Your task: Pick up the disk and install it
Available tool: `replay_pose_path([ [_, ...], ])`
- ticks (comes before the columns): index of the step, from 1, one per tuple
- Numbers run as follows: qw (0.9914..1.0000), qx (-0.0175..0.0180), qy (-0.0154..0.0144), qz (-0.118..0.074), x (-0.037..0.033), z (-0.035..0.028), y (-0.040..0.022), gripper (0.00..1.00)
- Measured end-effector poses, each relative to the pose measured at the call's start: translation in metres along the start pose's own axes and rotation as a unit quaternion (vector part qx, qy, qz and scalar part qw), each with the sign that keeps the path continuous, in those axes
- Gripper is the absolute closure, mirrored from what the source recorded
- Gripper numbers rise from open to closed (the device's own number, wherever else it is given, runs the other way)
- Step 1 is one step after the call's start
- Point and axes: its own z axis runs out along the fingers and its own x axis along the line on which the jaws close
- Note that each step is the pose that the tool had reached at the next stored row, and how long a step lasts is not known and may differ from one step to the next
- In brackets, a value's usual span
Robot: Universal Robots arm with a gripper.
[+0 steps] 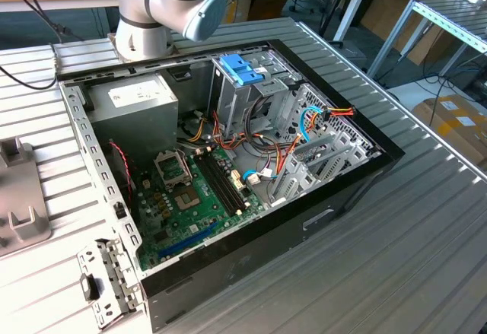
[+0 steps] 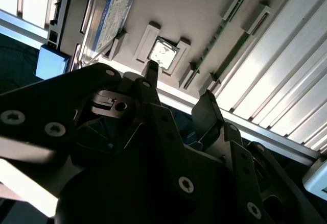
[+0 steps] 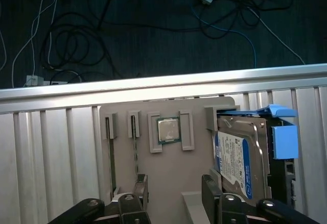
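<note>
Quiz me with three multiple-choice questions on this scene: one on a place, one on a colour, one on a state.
1. Where does the disk lie?
A. Inside the computer case
B. At the edge of the grey tray that holds a square chip
C. Between the tool's fingers

2. What colour is the bracket framing the disk?
A. Red
B. Yellow
C. Light blue

3. How does the tool stand?
A. Fingers apart, holding nothing
B. Shut on the disk
C. Shut on a cable

Answers:
1 B: the first wrist view shows it at the tray's edge, along from the chip.
2 C: light-blue plastic shows along the disk's side.
3 A: in both wrist views a gap lies between the fingers with nothing in it.
</note>
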Motion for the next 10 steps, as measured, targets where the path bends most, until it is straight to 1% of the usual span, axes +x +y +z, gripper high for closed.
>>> replay_pose_path([
  [3,1.0,0.0,0.0,0.0,-0.0085,0.0002,0.0008,0.45],
  [6,1.0,0.0,0.0,0.0,-0.0146,0.0004,0.0014,0.45],
  [9,1.0,0.0,-0.0001,0.0,-0.0223,0.0012,0.002,0.45],
  [10,1.0,0.0,0.0,0.0,-0.0237,0.0013,0.0021,0.45],
])
